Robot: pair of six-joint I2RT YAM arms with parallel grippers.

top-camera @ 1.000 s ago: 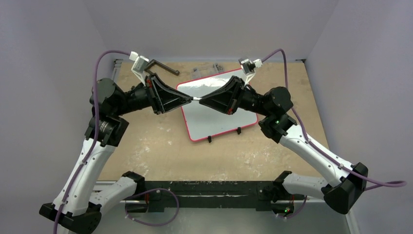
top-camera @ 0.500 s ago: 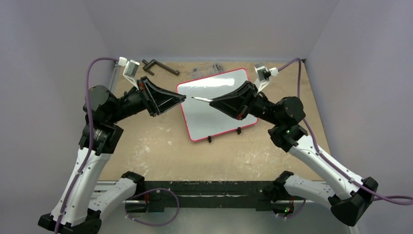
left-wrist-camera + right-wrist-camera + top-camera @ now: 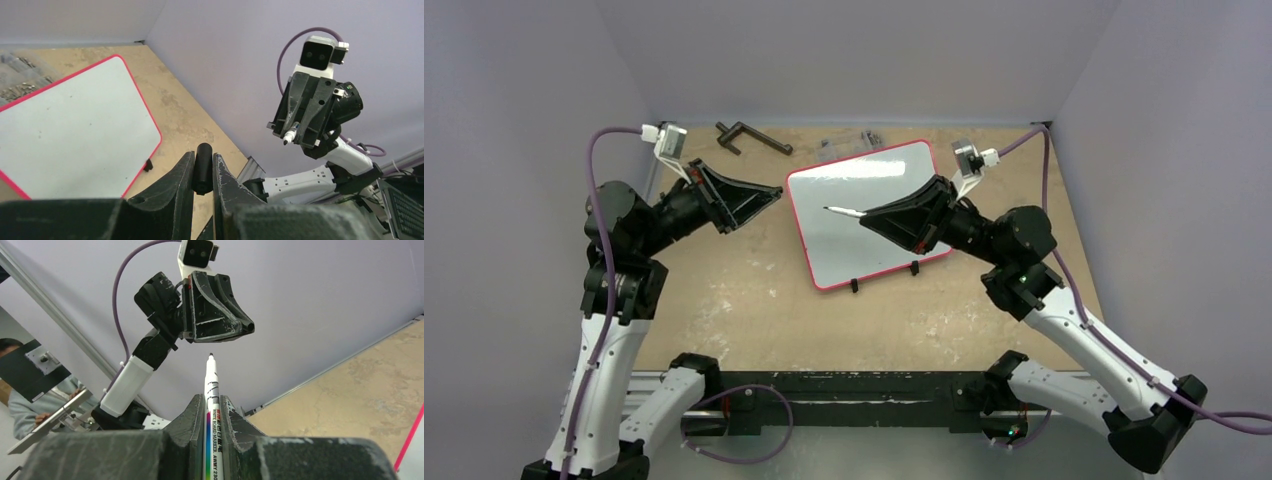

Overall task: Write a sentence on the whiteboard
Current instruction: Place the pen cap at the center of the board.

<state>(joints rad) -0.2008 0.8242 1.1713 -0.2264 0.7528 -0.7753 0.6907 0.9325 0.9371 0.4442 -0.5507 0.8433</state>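
The whiteboard (image 3: 844, 250), white with a red-pink frame and two black feet on its near edge, lies flat on the table; it also shows in the left wrist view (image 3: 75, 120). My right gripper (image 3: 864, 214) is shut on a white whiteboard marker (image 3: 212, 390), uncapped, with its tip pointing left above the board (image 3: 836, 210). My left gripper (image 3: 776, 192) hovers left of the board's left edge, shut on the black marker cap (image 3: 203, 167). The two grippers face each other, apart.
A black L-shaped metal tool (image 3: 749, 135) lies at the back left of the table. Small metal parts (image 3: 854, 145) lie behind the board. Purple walls close in the table on three sides. A person (image 3: 30, 390) shows beyond the table in the right wrist view.
The grippers were tip to tip over the board; they have pulled apart. The cap came off in the left gripper, which drew back left. The right gripper keeps the bare-tipped marker.
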